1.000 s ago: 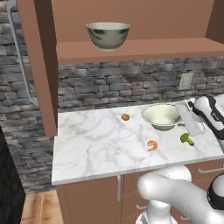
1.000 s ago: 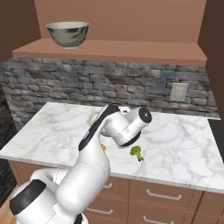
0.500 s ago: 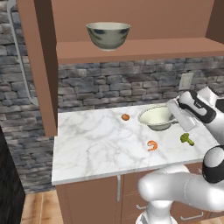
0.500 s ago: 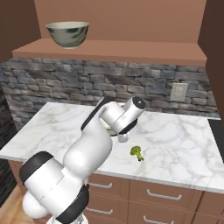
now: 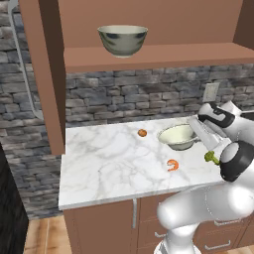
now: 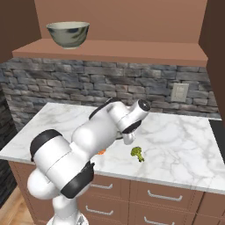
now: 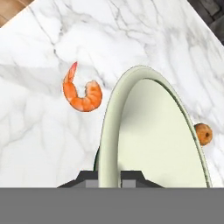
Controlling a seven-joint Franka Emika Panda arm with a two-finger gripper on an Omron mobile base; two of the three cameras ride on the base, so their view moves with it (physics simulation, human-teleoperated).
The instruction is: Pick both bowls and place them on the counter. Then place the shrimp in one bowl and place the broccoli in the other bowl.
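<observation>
The smaller pale cream-green bowl (image 5: 176,137) sits low over the white marble counter (image 5: 109,168), right of its middle. My gripper (image 5: 195,133) is shut on its right rim. In the hand view the bowl (image 7: 153,131) stands edge-on, with its rim between my gripper (image 7: 109,173) tips. Whether it rests on the slab I cannot tell. The curled orange shrimp (image 5: 172,165) lies on the counter in front of the bowl. The green broccoli (image 5: 212,158) lies to the right, near the front edge. The larger grey-green bowl (image 5: 122,39) stands on the wooden shelf above.
A small round orange-brown ball (image 5: 142,132) lies on the marble left of the held bowl, near the stone backsplash. A wall socket (image 5: 211,91) is behind the arm. The wooden shelf (image 5: 163,54) overhangs the counter's back. The broccoli (image 6: 137,153) has bare marble to its right.
The hand has shifted a little to the left and down with the small bowl in its grip. The arm's elbow has swung up into the base views. Shrimp and broccoli have stayed put.
</observation>
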